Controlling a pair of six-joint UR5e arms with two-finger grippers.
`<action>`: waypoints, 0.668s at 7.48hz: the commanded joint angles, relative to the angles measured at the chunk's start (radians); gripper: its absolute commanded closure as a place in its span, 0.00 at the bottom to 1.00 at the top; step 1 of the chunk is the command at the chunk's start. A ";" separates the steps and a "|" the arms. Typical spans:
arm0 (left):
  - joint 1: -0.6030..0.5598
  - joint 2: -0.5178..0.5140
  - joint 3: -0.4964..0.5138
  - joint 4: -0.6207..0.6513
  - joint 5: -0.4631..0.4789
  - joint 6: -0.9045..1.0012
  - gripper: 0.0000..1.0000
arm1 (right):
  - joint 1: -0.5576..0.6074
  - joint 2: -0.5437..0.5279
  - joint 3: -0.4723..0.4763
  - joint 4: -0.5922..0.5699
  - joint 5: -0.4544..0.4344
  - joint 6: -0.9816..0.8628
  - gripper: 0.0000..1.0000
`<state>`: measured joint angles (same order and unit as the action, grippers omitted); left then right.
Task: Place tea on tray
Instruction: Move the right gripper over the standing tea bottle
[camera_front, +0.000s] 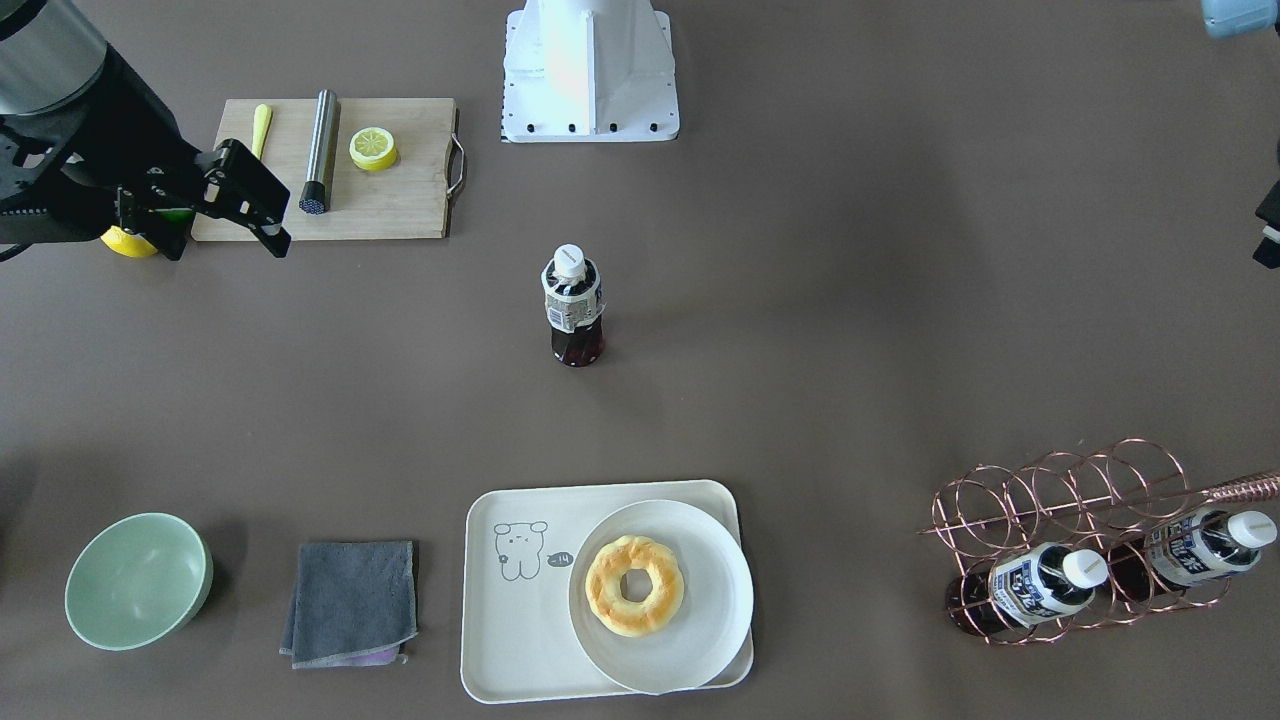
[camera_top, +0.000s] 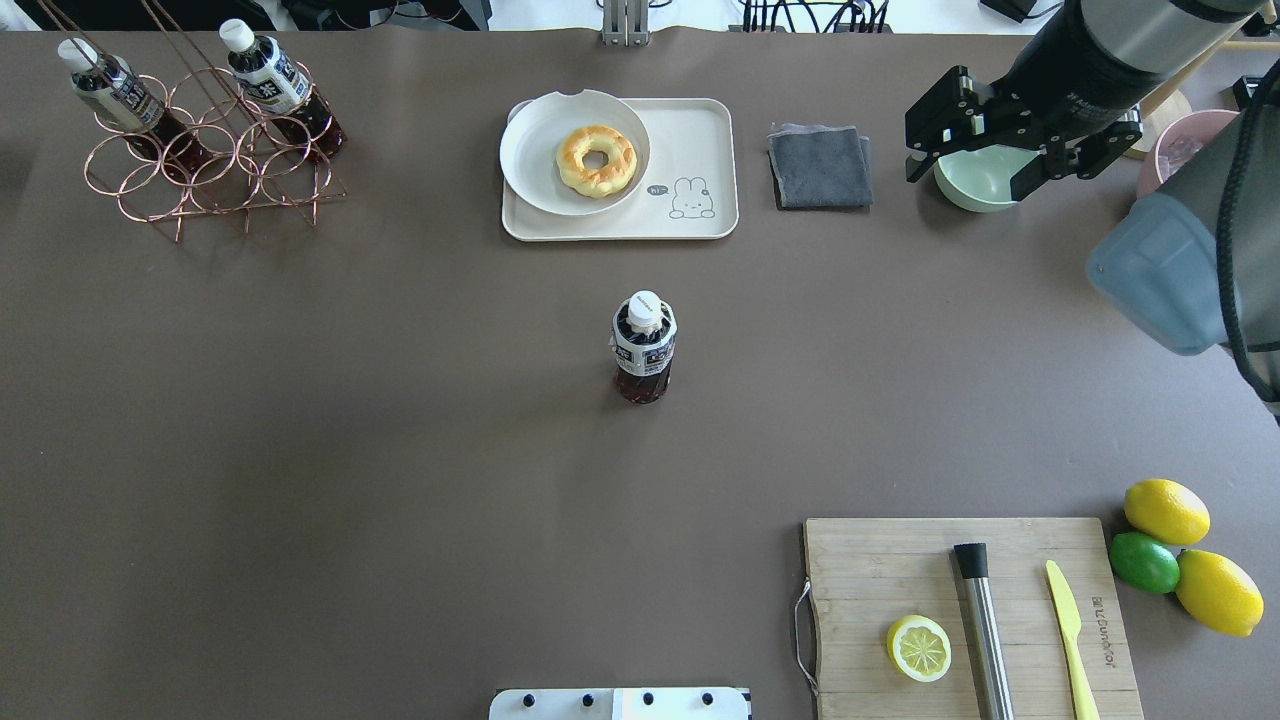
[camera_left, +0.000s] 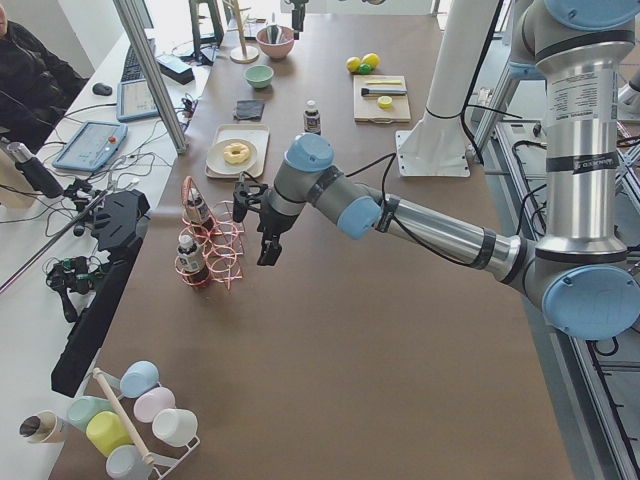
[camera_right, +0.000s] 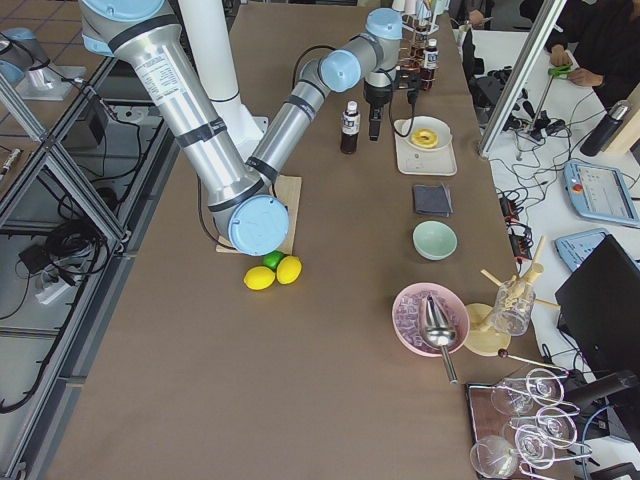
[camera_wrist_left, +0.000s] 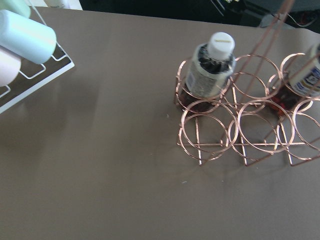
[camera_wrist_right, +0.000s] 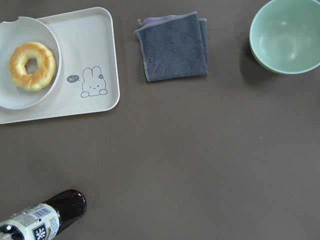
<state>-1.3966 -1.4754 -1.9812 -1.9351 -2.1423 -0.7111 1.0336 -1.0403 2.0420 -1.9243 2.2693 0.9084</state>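
Observation:
The tea, a small bottle (camera_front: 575, 305) of dark liquid with a white cap, stands upright alone at the table's middle (camera_top: 643, 350); its base shows in the right wrist view (camera_wrist_right: 45, 217). The cream tray (camera_top: 700, 140) with a small cartoon drawing lies beyond it (camera_front: 520, 640) and carries a white plate (camera_top: 540, 130) with a donut (camera_top: 597, 160). My right gripper (camera_top: 975, 165) is open and empty, raised off to the right of the tray. My left gripper (camera_left: 258, 222) hovers beside the copper rack; it is open.
A copper wire rack (camera_top: 215, 170) holds two look-alike bottles (camera_top: 275, 85). A grey cloth (camera_top: 820, 165) and a green bowl (camera_front: 138, 580) lie right of the tray. A wooden board (camera_top: 900, 570) holds a lemon half, a steel tube and a yellow knife; lemons and a lime (camera_top: 1145, 562) lie beside it.

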 joint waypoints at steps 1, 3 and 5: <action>-0.111 0.043 0.105 -0.119 -0.079 0.178 0.03 | -0.063 0.019 0.018 0.002 -0.042 0.043 0.00; -0.110 0.032 0.183 -0.122 -0.077 0.182 0.03 | -0.105 0.055 0.009 -0.001 -0.077 0.049 0.00; -0.110 0.068 0.203 -0.107 -0.080 0.185 0.03 | -0.141 0.069 0.004 -0.004 -0.094 0.058 0.00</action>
<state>-1.5063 -1.4347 -1.8050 -2.0507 -2.2208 -0.5310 0.9238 -0.9890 2.0525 -1.9249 2.1921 0.9585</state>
